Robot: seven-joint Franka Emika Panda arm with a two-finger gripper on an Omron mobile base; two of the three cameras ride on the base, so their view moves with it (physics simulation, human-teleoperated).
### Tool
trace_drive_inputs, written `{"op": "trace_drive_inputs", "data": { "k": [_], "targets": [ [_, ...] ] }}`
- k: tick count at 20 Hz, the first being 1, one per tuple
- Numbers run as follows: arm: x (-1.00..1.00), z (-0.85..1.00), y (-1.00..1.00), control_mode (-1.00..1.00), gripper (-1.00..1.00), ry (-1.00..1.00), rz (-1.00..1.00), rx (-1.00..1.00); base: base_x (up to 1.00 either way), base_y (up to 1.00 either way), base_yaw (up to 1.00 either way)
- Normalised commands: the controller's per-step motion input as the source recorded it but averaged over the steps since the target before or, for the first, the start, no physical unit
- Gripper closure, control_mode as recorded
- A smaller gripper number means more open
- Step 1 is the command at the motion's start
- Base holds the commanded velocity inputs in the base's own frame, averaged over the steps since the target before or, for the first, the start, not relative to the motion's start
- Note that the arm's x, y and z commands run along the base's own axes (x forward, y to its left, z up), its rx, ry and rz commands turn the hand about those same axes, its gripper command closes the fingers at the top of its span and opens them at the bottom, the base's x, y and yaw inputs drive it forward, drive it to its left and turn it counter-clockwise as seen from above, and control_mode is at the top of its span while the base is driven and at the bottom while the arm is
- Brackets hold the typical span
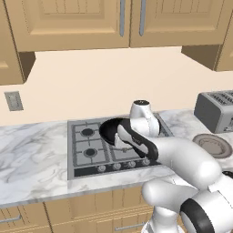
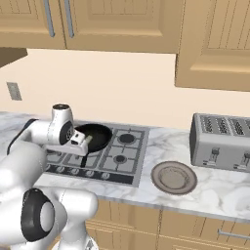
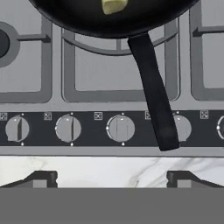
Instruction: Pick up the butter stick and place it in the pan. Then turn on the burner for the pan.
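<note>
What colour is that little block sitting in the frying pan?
Pale yellow: the butter stick in the black pan, best seen in the hand view.

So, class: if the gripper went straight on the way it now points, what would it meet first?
Probably the stove's knob row: the open gripper points down there, near the pan handle's end. Depth is unclear.

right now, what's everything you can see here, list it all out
butter stick: one, pale yellow, inside the pan
pan: one, black, on the stove, handle lying over the knob row
stove: one, grey, set in the marble counter
knobs: five, grey, along the stove's dark front strip
plate: one, grey-brown, counter right of the stove
toaster: one, grey, behind the plate
cabinets: tan, above the counter
end effector: one, open, above the counter's front edge
</note>
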Motion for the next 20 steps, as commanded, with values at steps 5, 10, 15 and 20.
{"op": "trace_drive_inputs", "data": {
  "k": [5, 10, 15, 20],
  "targets": [
    [0.00, -0.16, 0.00, -1.00, -1.00, 0.00, 0.00, 0.00, 0.00, 0.00, 0.00],
    [0.00, -0.25, 0.00, -1.00, -1.00, 0.00, 0.00, 0.00, 0.00, 0.00, 0.00],
    [-0.01, -0.18, 0.00, -1.00, -1.00, 0.00, 0.00, 0.00, 0.00, 0.00, 0.00],
    [-0.05, -0.09, 0.10, -1.00, -1.00, 0.00, 0.00, 0.00, 0.00, 0.00, 0.00]
  ]
}}
